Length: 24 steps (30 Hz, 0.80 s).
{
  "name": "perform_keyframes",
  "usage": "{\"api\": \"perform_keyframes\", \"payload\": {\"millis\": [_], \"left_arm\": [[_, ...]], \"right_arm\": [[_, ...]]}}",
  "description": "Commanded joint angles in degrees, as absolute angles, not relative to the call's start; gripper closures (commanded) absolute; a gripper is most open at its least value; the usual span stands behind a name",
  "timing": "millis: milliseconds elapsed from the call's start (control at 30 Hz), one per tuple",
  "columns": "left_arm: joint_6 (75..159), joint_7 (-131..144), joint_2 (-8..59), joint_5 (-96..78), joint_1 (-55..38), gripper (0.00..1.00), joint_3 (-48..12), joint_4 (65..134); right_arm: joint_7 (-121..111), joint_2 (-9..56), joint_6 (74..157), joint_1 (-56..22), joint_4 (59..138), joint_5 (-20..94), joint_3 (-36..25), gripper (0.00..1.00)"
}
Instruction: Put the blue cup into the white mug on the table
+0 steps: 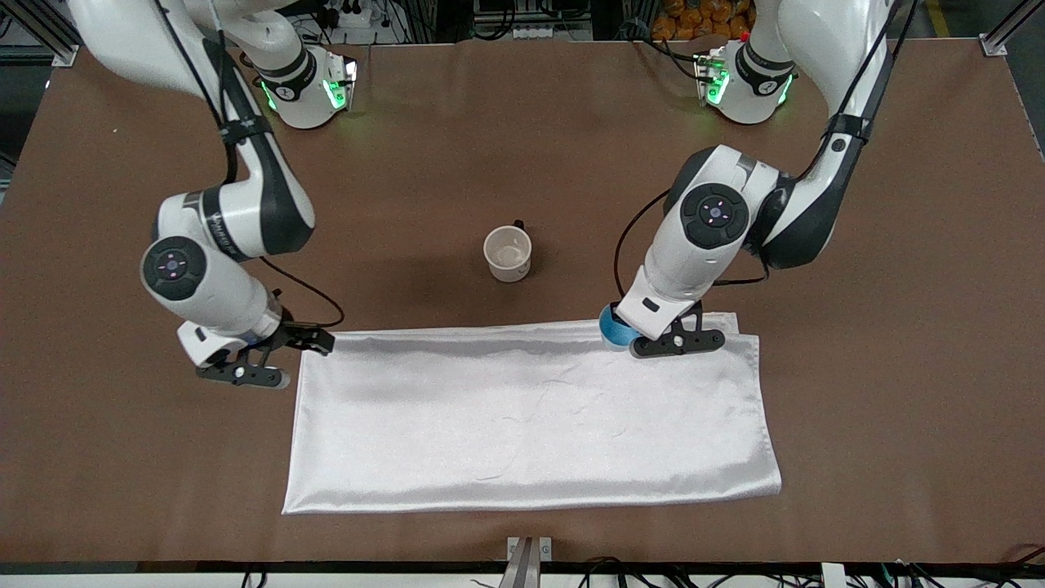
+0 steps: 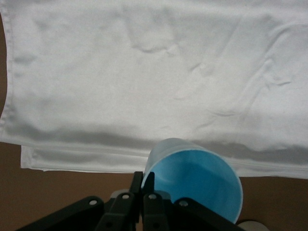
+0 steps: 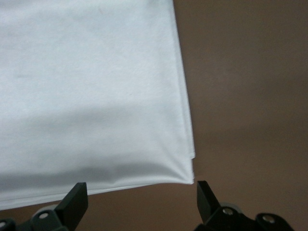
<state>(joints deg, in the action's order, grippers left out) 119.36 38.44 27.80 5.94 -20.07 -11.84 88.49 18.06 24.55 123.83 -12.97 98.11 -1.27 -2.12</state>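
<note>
The blue cup (image 1: 612, 327) hangs over the white cloth's edge on the robots' side, toward the left arm's end. My left gripper (image 2: 143, 185) is shut on the cup's wall (image 2: 197, 178), one finger inside the rim and one outside. The white mug (image 1: 508, 253) stands upright and empty on the brown table (image 1: 882, 343), farther from the front camera than the cloth, its black handle turned toward the robots. My right gripper (image 1: 282, 357) is open and holds nothing, high over the table beside the cloth's corner (image 3: 188, 173) at the right arm's end.
A shiny white folded cloth (image 1: 531, 416) covers the middle of the table nearer the front camera. Both arm bases (image 1: 310, 90) stand along the table's edge on the robots' side. A small metal bracket (image 1: 529, 549) sits at the table's near edge.
</note>
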Motion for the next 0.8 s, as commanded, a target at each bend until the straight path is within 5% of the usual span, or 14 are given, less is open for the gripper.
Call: {"api": "perform_keyframes", "payload": {"millis": [0,400,767], "left_arm": [[118.4,42.4,26.9,7.1,-22.0,1.00,-11.5,88.6],[118.4,49.2,27.4,6.9,-26.2,1.00,-11.8,88.6],[118.4,56.2,27.8,6.6,-31.0,1.00,-11.9,88.6]], "right_arm": [[11.9,26.6,122.9,-8.9,94.2,-1.5,-1.1,0.00],[6.1,23.7,122.6,-5.4,99.7,-1.2,-1.0,0.00],[4.4,12.0,134.9,-5.0,118.6,-1.2,-1.1,0.00]]}}
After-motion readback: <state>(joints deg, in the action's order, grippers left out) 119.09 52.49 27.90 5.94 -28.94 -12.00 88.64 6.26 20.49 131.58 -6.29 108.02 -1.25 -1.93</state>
